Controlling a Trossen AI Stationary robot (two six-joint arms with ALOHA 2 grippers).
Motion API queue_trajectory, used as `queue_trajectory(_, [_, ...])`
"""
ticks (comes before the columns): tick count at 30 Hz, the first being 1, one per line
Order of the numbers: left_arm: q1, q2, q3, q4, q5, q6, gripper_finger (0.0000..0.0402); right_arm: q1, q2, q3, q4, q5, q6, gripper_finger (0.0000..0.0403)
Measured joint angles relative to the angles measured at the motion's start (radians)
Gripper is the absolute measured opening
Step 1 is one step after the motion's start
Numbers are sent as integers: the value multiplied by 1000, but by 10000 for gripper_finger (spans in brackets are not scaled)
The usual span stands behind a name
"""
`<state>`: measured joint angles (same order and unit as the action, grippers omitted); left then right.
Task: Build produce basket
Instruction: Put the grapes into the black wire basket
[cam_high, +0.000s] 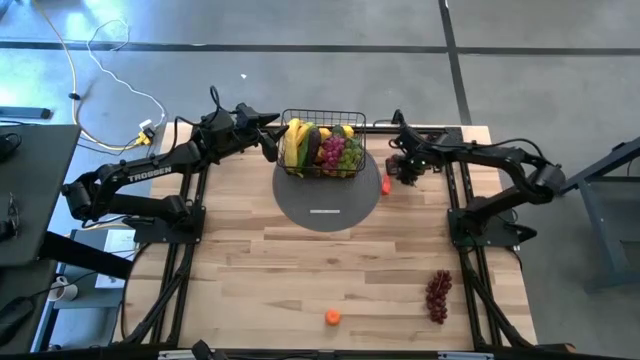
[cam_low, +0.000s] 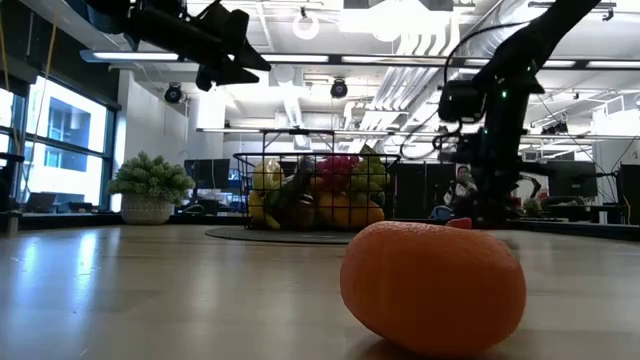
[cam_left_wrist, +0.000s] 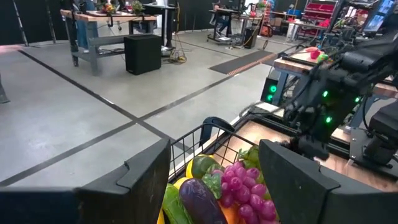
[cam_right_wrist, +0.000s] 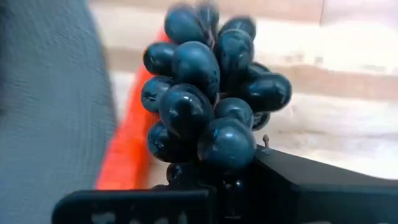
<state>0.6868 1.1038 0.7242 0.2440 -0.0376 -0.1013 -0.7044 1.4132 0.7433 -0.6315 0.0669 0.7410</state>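
- From the low camera I look across a pale wooden worktop (cam_high: 300, 270) into a big workshop with ceiling lights, windows and benches behind.
- The only writing I can read is "TROSSEN", in white on the left arm (cam_high: 140, 172).
- The black wire basket (cam_high: 323, 120) stands at the far edge of a round grey mat (cam_high: 325, 205); it is full of produce: bananas (cam_high: 292, 140), pink grapes (cam_high: 343, 152) and something dark purple.
- My left gripper (cam_high: 270, 148) hangs just beside the basket's left side, fingers wide apart with nothing between them.
- My right gripper (cam_high: 403, 168) is low over the worktop just right of the mat, fingers closed on a bunch of dark grapes (cam_right_wrist: 208, 99), as its wrist camera shows.
- A small red-orange piece (cam_high: 386, 185) lies next to that bunch, at the mat's edge.
- Near the front edge lie an orange fruit (cam_high: 332, 317) and a dark red grape bunch (cam_high: 438, 296), well apart from the basket.
- A leafy bunch in a white pot (cam_low: 150, 185) stands at the far left in the low camera.
- A white cable (cam_high: 100, 90) lies looped on the floor.
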Motion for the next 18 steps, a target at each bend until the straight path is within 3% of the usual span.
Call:
queue_trajectory(10, [0, 0, 0, -2, 0, 0, 231, 0, -105, 190, -44, 66, -71, 1])
queue_trajectory(18, [0, 0, 0, -30, 0, 0, 231, 0, -99, 405, -37, 166, -263, 1])
